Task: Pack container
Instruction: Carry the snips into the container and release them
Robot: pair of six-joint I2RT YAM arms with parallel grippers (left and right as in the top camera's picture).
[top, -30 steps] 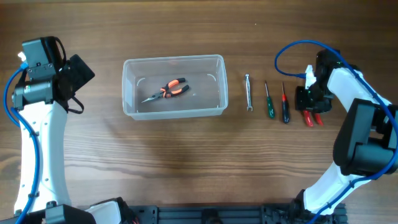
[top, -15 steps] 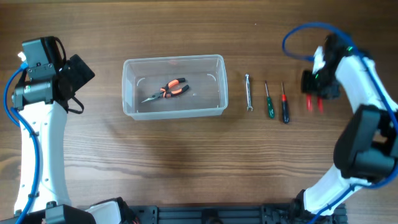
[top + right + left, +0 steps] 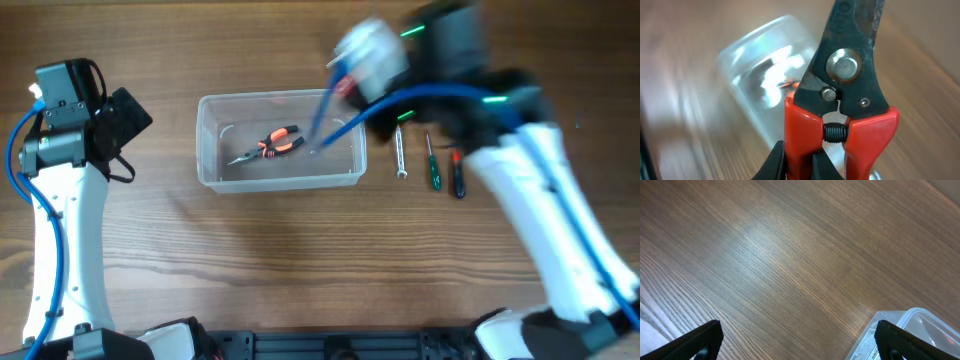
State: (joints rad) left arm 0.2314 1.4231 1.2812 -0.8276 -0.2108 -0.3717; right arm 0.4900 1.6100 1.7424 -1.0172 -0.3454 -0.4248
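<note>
My right jaws grip red-handled cutters [image 3: 840, 125] near the clear container [image 3: 208, 140] (orange pliers [image 3: 270, 145] inside) at mid-desk. My left jaws hang released over the wood-grain desk [image 3: 765, 255].

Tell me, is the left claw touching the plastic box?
Apart. The overhead view shows bare table between the left gripper and the container.

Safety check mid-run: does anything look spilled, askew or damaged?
Nothing stands out. Orange pliers lie inside the container; wrench, green screwdriver and red screwdriver line up beside it; the right gripper holds red cutters.
</note>
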